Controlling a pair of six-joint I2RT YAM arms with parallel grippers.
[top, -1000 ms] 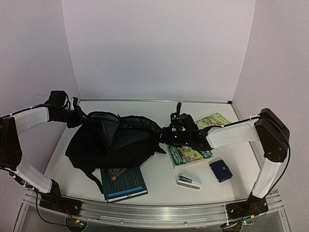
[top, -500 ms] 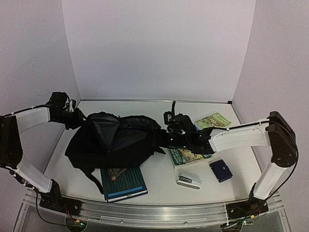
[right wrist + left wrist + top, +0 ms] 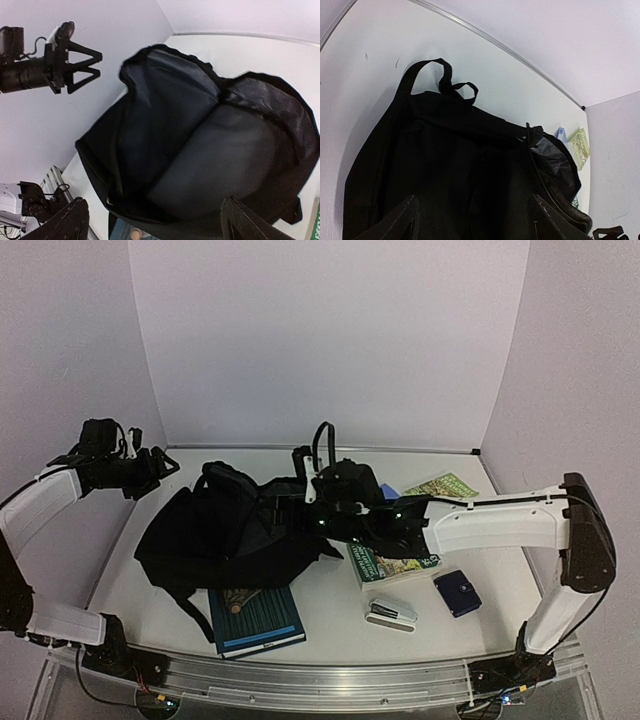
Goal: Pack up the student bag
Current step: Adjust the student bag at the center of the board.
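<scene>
At the bag's 10 o'clock, top view: left gripper (image 3: 158, 466), fingers (image 3: 402, 220) spread apart, nothing between them, clear of the fabric. At its 2 o'clock: right gripper (image 3: 310, 448), fingers (image 3: 70, 225) wide apart too, empty, raised above the bag's open mouth. Slumped left of centre on the table (image 3: 330, 602): student bag (image 3: 215, 540), mouth gaping, grey lining showing. Teal book (image 3: 258, 620) at its 6 o'clock, top edge tucked under the fabric. Green book (image 3: 395, 565) at its 3 o'clock, below the right arm.

White table (image 3: 330, 602), student bag (image 3: 205, 540) at left; teal book (image 3: 260, 622), green book (image 3: 396, 563), stapler (image 3: 392, 614), navy pouch (image 3: 458, 593)
</scene>
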